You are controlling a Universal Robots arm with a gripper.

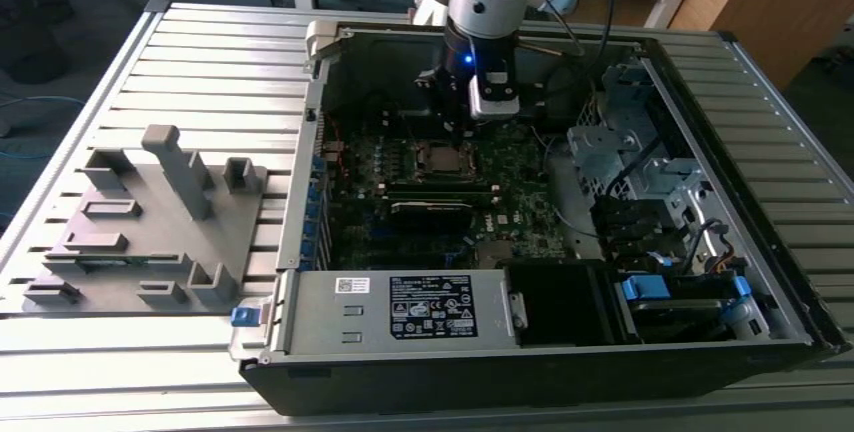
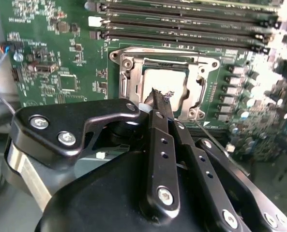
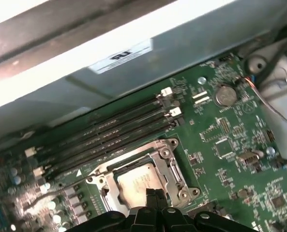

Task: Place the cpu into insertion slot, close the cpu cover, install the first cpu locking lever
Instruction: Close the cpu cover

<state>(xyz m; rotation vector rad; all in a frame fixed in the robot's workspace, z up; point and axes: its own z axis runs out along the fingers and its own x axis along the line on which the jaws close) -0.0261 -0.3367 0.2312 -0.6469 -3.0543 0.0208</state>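
The cpu (image 2: 168, 79) (image 3: 139, 182) lies flat in the insertion slot (image 1: 441, 159) on the green motherboard, its dull silver top showing. The cpu cover (image 2: 197, 72) (image 3: 174, 170), a thin silver frame, lies flat around the chip. A thin metal lever (image 2: 153, 49) runs along one edge of the socket. My gripper (image 2: 160, 94) (image 3: 155, 195) hangs just over the chip's near edge, its two black fingers pressed together and shut with nothing between them. In the exterior view the gripper (image 1: 489, 104) sits over the board, a little behind the socket.
Rows of memory slots (image 2: 182, 19) (image 3: 109, 133) run beside the socket. The open computer case (image 1: 320, 42) has metal walls all round, drive cages (image 1: 627, 152) at the exterior view's right and a power supply (image 1: 400, 307) in front. A grey fixture (image 1: 147, 222) stands on the table at the left.
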